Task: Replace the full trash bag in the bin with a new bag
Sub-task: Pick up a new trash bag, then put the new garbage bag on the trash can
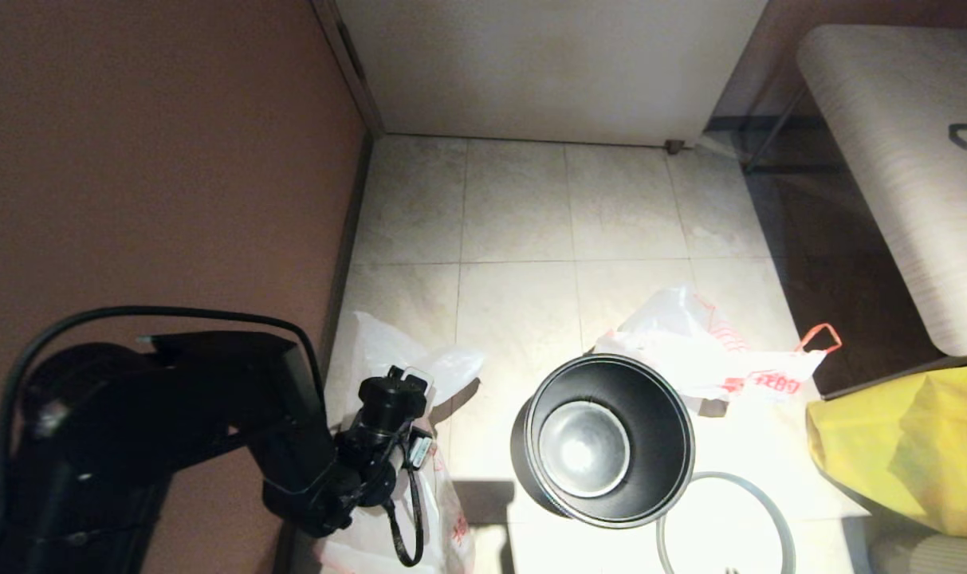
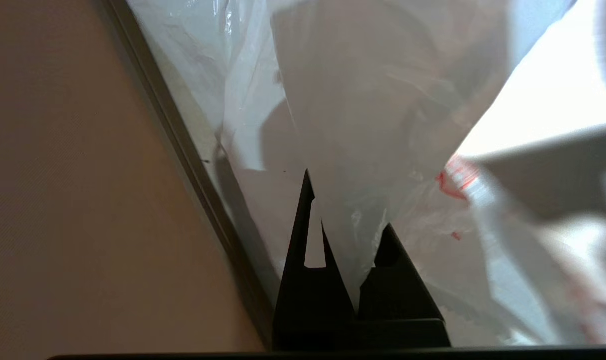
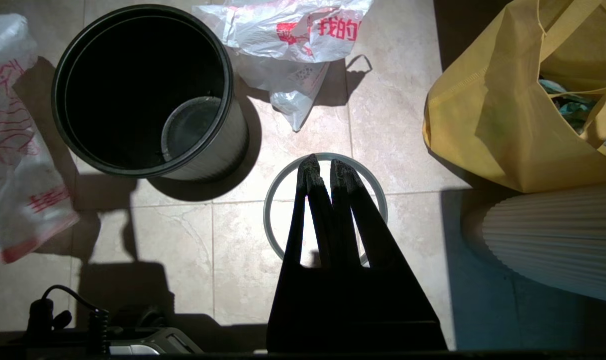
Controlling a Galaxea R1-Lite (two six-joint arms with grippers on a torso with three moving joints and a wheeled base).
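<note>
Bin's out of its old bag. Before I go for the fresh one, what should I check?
1. Bin empty: ok, bare bottom shows.
2. Grey hoop off the bin: ok, it lies on the floor beside it.
3. Full trash bag clear of the bin: ok, it sits by the wall.
4. Left gripper free: not ok, shut on the full trash bag's film.
5. Right gripper ready to grasp: not ok, shut and empty above the hoop.
6. New bag reachable: ok, it lies limp on the floor behind the bin. Where its mouth is: cannot tell.
</note>
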